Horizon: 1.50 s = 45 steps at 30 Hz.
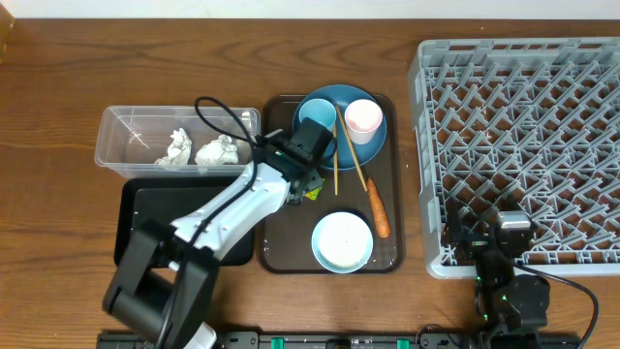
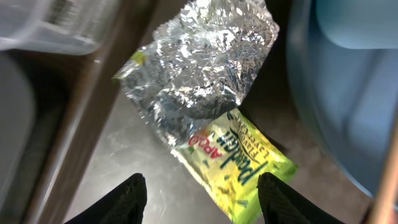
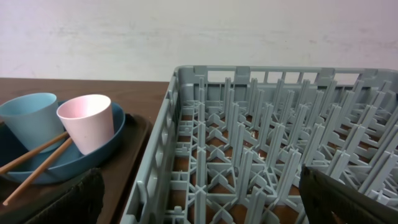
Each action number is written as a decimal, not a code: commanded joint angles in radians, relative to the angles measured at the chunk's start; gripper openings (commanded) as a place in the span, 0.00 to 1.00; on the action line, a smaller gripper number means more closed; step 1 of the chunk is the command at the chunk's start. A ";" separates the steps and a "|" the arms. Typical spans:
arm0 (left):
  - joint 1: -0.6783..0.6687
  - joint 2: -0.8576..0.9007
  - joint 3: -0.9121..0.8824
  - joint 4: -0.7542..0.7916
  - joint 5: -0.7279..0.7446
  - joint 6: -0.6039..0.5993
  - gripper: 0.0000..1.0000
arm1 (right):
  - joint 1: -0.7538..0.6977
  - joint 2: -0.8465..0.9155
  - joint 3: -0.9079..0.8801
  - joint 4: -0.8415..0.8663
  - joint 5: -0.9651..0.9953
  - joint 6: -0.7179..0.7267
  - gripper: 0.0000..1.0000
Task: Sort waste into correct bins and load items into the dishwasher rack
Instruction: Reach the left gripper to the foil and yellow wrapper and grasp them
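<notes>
My left gripper (image 1: 303, 182) is open and hovers low over the brown serving tray (image 1: 283, 237). The yellow-green wrapper (image 2: 239, 158), with crumpled foil inside, lies just ahead of and between the open fingers (image 2: 202, 199). Crumpled white tissue (image 1: 199, 149) is in the clear tub (image 1: 121, 131). The black tray (image 1: 145, 218) lies below the tub. The dark blue plate (image 1: 334, 97) holds the light blue cup (image 1: 315, 121) and pink cup (image 1: 363, 116). Chopsticks (image 1: 353, 160), carrot (image 1: 378, 208) and pale blue bowl (image 1: 342, 240) lie on the serving tray. My right gripper (image 1: 499, 233) is open and empty over the rack (image 1: 523, 126).
The right wrist view shows the rack's left wall (image 3: 158, 149), the pink cup (image 3: 87, 121), the light blue cup (image 3: 31, 115) and the chopsticks (image 3: 34, 162). The left arm stretches across the black tray and the serving tray's left edge.
</notes>
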 commanded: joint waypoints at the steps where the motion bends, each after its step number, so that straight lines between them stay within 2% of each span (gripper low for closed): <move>1: -0.004 0.039 0.008 0.018 -0.021 0.014 0.60 | -0.001 -0.002 -0.002 -0.002 -0.001 0.014 0.99; 11: -0.050 0.078 0.007 0.031 -0.142 0.013 0.59 | -0.001 -0.002 -0.002 -0.002 -0.001 0.014 0.99; 21: -0.089 0.078 0.006 0.056 -0.197 0.013 0.59 | -0.001 -0.002 -0.002 -0.002 -0.001 0.014 0.99; 45: -0.089 0.129 -0.062 0.135 -0.197 0.012 0.58 | -0.001 -0.002 -0.002 -0.002 -0.001 0.014 0.99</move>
